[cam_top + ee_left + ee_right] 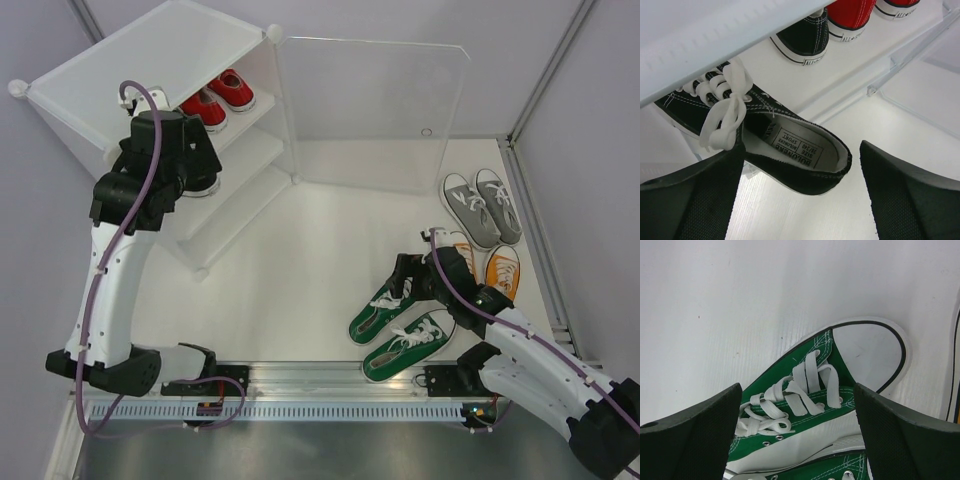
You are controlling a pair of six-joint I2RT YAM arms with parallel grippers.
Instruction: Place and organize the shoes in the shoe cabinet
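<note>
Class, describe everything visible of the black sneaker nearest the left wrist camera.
The black sneaker looks like canvas with white stitching, white laces tied in a bow and a pale insole bearing a printed size label. It lies on the cabinet shelf, toe under the panel above, heel toward the camera, apparently past the shelf edge. The left fingers stand open either side of the heel.

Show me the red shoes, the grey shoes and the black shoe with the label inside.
red shoes [233,89]: overhead view, the right-hand shoe's canvas.
grey shoes [467,208]: overhead view, the left-hand shoe's laces.
black shoe [792,147]: left wrist view, the insole label.
</note>
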